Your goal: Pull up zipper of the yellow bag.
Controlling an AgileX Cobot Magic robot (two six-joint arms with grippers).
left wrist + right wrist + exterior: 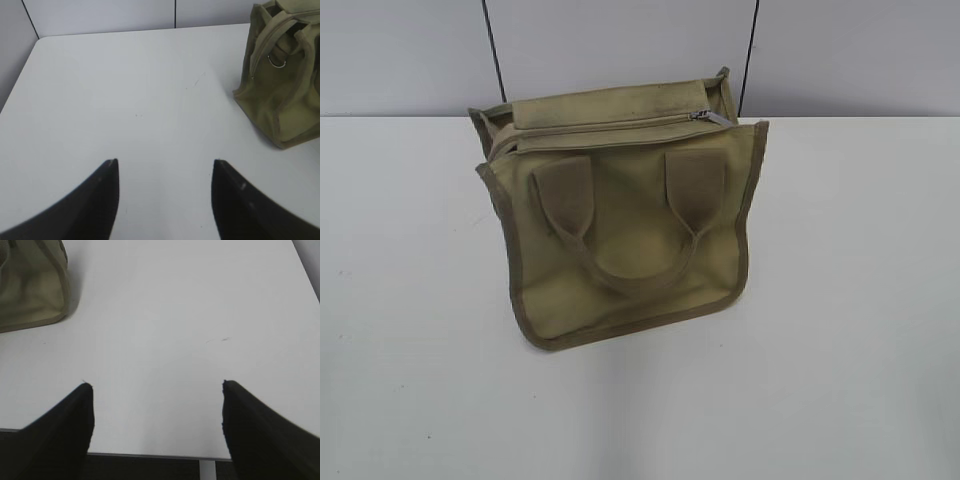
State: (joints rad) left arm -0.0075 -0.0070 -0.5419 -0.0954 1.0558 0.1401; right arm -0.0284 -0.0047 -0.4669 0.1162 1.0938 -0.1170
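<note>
1. Exterior view: the yellow bag (625, 225) stands mid-table (850, 300); only here the zipper (708, 116) shows, its pull at the top edge's right end. No arms visible.
2. Left wrist view: the left gripper (165, 172) hangs with fingers apart above bare table; the bag's side, with a metal ring (278, 62), sits far right, partly cropped.
3. Right wrist view: the right gripper (157, 395) is spread wide and empty near the table's edge; only a bag corner shows.
</note>
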